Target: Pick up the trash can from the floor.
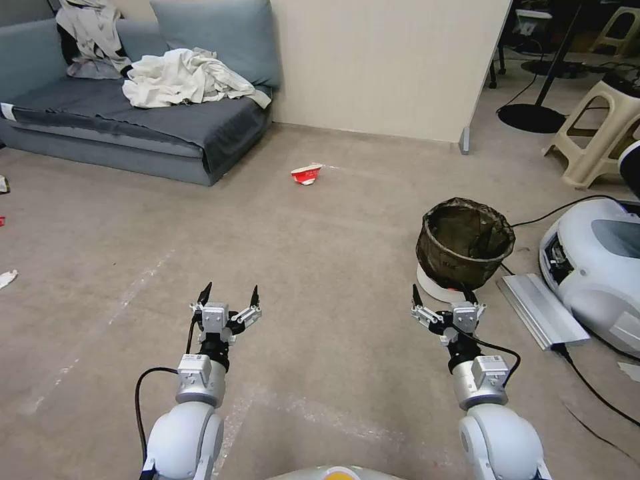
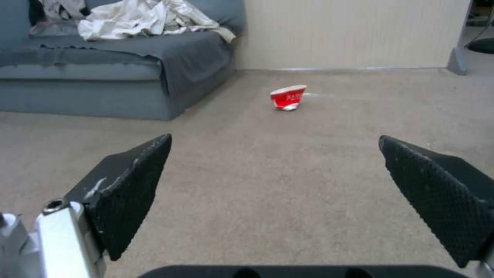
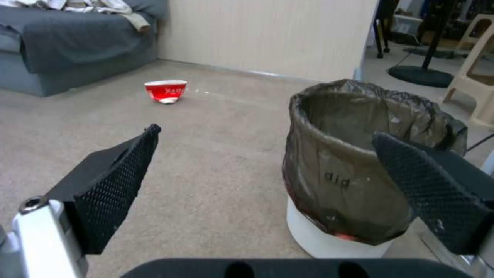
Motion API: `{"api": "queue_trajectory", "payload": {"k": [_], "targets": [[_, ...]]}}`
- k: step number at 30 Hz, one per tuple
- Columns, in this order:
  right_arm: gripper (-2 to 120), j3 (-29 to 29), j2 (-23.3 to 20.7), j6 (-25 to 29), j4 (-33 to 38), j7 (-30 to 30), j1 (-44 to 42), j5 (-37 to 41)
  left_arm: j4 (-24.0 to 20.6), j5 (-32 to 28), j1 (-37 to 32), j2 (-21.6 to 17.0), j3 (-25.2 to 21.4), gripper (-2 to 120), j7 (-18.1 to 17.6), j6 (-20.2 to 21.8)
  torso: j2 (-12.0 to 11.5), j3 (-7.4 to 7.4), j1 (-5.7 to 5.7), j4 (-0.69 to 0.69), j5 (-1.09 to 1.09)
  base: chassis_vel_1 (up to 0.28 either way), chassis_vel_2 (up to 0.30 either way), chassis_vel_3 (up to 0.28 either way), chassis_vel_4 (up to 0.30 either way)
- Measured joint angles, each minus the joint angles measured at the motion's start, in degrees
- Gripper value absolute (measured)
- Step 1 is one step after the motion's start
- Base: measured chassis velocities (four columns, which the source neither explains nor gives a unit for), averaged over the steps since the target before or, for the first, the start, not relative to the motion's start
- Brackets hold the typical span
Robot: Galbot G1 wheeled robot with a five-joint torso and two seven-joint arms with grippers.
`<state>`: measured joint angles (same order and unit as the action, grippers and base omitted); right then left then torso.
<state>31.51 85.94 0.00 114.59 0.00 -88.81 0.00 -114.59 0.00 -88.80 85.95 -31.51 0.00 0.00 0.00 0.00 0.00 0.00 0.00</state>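
Observation:
The trash can [image 1: 465, 250] stands upright on the floor [image 1: 320, 267] at the right, a small round white bin with a dark plastic bag folded over its rim. In the right wrist view the trash can [image 3: 350, 170] is close ahead. My right gripper [image 1: 443, 297] hovers open just short of it, one fingertip near the bin's white base and nothing between the fingers. My left gripper [image 1: 230, 293] is open over bare floor at the left. The left gripper [image 2: 275, 143] faces empty carpet in its own wrist view.
A crushed red-and-white paper cup [image 1: 307, 174] lies farther ahead on the floor. A blue-grey sofa [image 1: 133, 127] with crumpled cloth stands at the back left, a beige partition wall [image 1: 387, 67] behind. A white machine [image 1: 597, 267], a metal plate [image 1: 541, 310] and cables lie right of the bin.

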Motion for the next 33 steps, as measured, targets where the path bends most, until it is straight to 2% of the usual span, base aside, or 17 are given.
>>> {"api": "queue_trajectory", "payload": {"k": [13,18,19,21,22,24,25,27,29,31,33], "targets": [[100,0.0,0.0,0.0,0.0,0.0,0.0,0.0,0.0,0.0,-0.01,0.0,0.0,100,0.0,0.0,0.0,0.0,0.0,0.0,0.0,0.0,0.0,0.0,0.0],[100,0.63,0.06,-1.2,1.79,0.03,-0.88,0.84,-2.54,-0.54,-0.94,0.21,-0.16,100,0.25,1.51,0.0,0.0,0.0,0.03,0.05,0.0,0.0,0.0,0.0],[100,1.51,0.2,-2.72,4.18,0.26,-1.97,1.94,-3.48,-0.81,-1.35,0.29,-0.24,100,0.27,2.3,0.0,0.0,0.0,0.0,-0.04,0.0,0.0,0.0,0.0],[100,1.94,0.23,-3.45,5.26,0.39,-2.49,2.44,-4.37,-1.07,-1.74,0.43,-0.33,100,0.38,3.02,0.0,0.0,0.0,0.0,-0.06,0.0,0.0,0.0,0.0],[100,2.98,0.44,-5.5,8.3,0.74,-3.89,3.87,-6.94,-1.8,-2.78,0.7,-0.64,100,0.68,4.89,0.0,0.0,0.0,-0.01,0.03,0.0,0.0,0.0,0.0],[100,4.49,0.68,-8.18,12.38,1.21,-5.81,5.75,-10.88,-3.0,-4.5,1.21,-1.09,100,1.2,8.06,0.0,0.0,0.0,0.0,-0.01,0.0,0.0,0.0,0.0],[100,4.49,0.68,-8.18,12.38,1.21,-5.81,5.75,-10.88,-3.0,-4.5,1.21,-1.09,100,1.2,8.06,0.0,0.0,0.0,0.0,-0.01,0.0,0.0,0.0,0.0],[100,6.23,0.97,-11.45,17.27,1.74,-8.07,8.04,-15.61,-4.43,-6.49,1.79,-1.67,100,1.82,11.75,0.0,0.0,0.0,0.0,0.0,0.0,0.0,0.0,0.0],[100,6.65,1.05,-12.22,18.42,1.87,-8.6,8.6,-16.52,-4.71,-6.88,1.92,-1.78,100,1.96,12.49,0.0,0.0,0.0,0.0,-0.01,0.0,0.0,0.0,0.0],[100,8.31,1.33,-15.32,23.08,2.37,-10.78,10.76,-20.99,-5.55,-9.13,2.4,-2.55,100,2.73,15.12,0.0,0.0,0.0,0.0,0.0,0.0,0.0,0.0,0.0],[100,9.31,1.49,-17.1,25.85,2.67,-12.04,12.01,-21.91,-5.49,-10.08,2.46,-3.02,100,3.05,15.26,0.0,-0.01,0.0,0.0,-0.01,0.0,0.0,0.0,0.0]]}}
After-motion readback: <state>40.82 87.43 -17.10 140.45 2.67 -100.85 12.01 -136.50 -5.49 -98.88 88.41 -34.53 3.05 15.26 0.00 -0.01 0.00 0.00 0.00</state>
